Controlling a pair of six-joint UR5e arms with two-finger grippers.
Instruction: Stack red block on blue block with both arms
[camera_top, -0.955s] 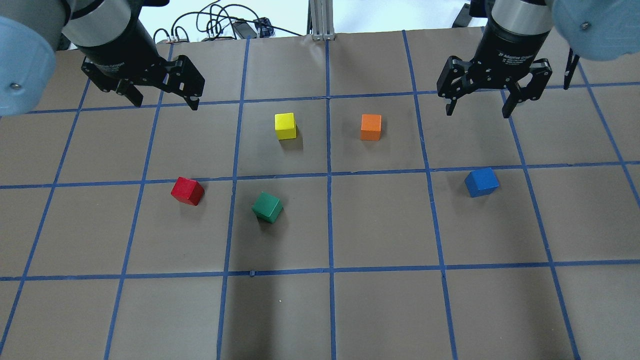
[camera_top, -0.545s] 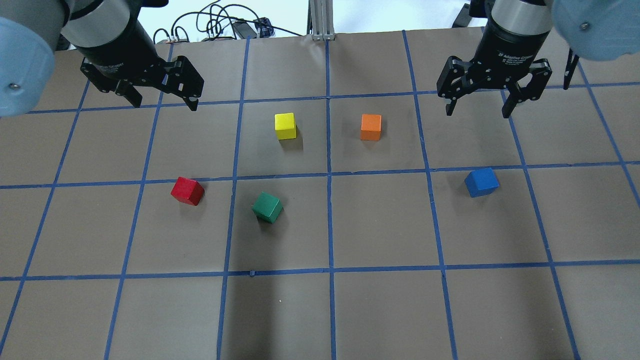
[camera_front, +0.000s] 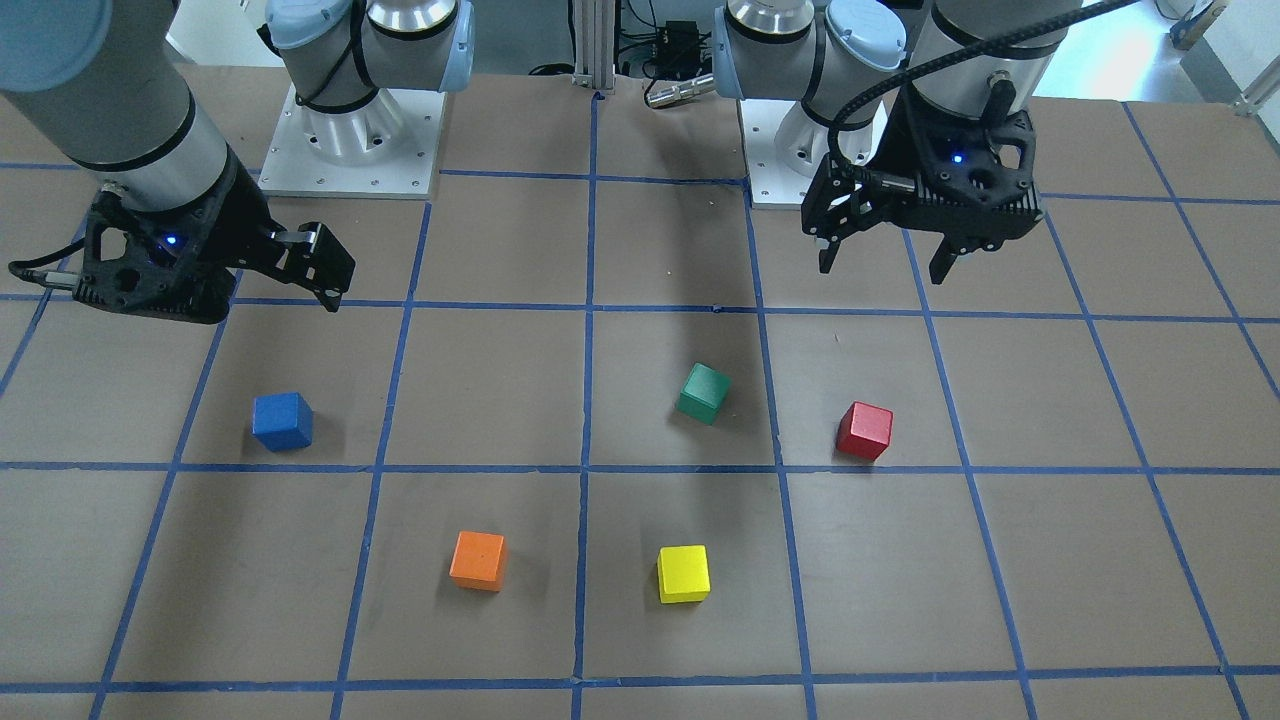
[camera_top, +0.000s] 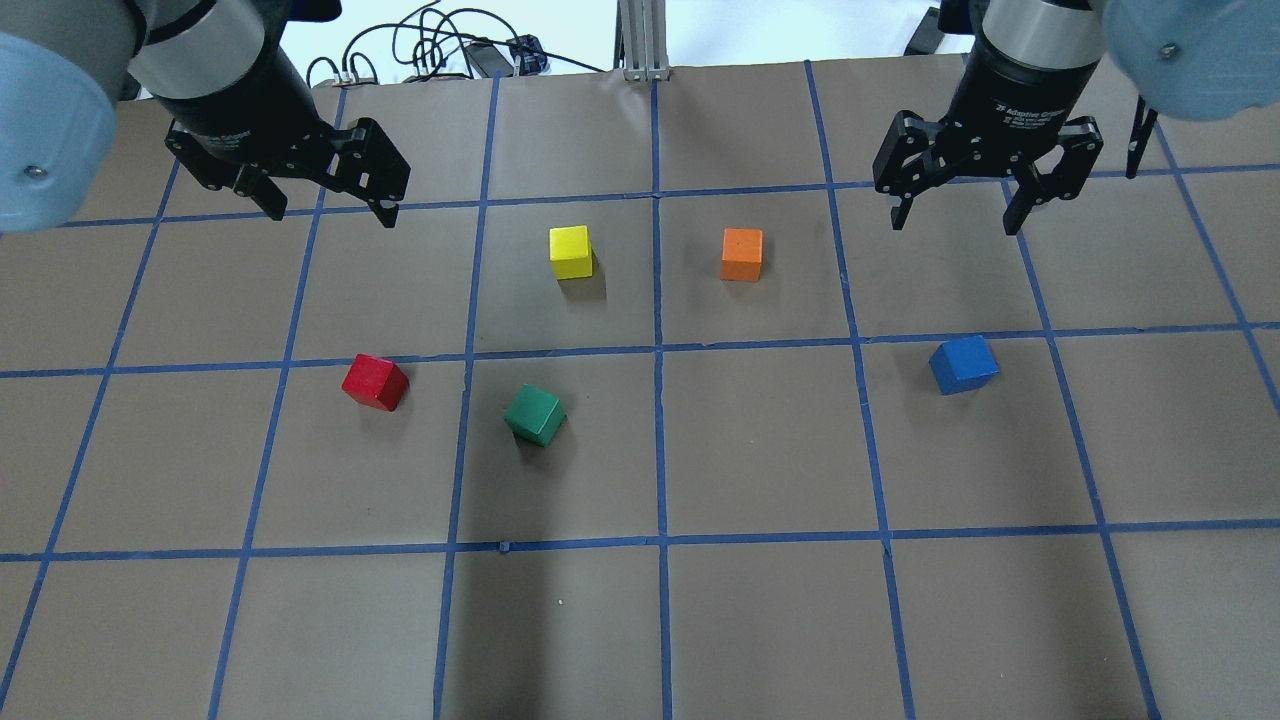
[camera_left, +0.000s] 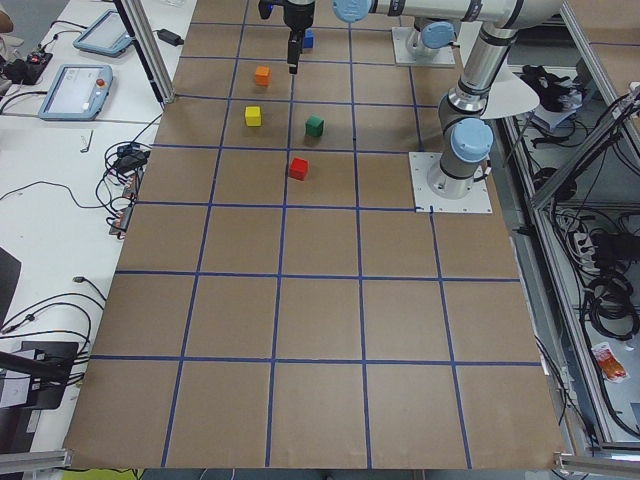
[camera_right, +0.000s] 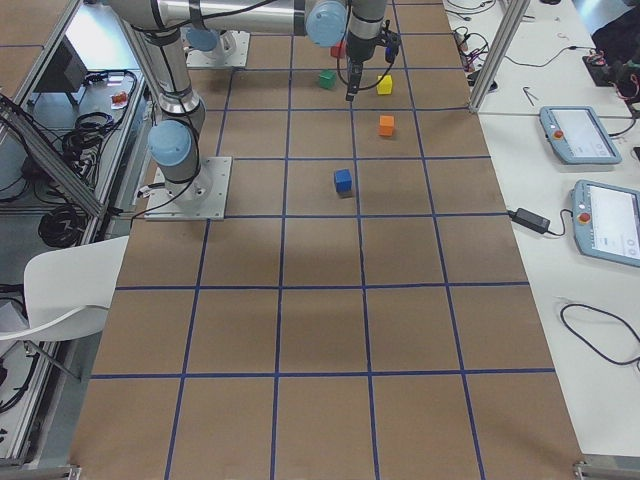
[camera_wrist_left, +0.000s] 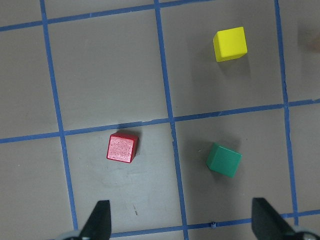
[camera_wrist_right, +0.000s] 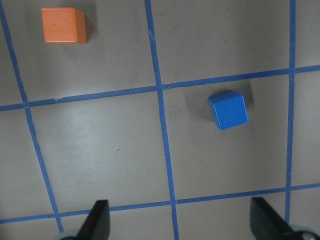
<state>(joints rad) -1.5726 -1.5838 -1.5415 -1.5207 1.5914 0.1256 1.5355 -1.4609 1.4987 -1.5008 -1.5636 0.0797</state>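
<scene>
Red block (camera_top: 375, 382) left of centre in the overhead frame, flat on the surface (camera_top: 760, 450), just below a blue tape line, touched by neither gripper; blue block (camera_top: 963, 364) right of centre, likewise flat on the surface, well apart from the red block. Left gripper (camera_top: 330, 212) in the upper left of the overhead frame, raised clear of the surface; fingers (camera_wrist_left: 100, 220) spread wide, holding nothing; red block left of centre in the left wrist frame. Right gripper (camera_top: 955, 225) in the upper right, also raised; fingers (camera_wrist_right: 97, 220) spread wide, holding nothing; blue block right of centre in the right wrist frame. Green block (camera_top: 535, 414) near the red block, turned askew to the tape lines; yellow block (camera_top: 570, 251) and orange block (camera_top: 741, 254) level with each other in the upper middle, apart.
</scene>
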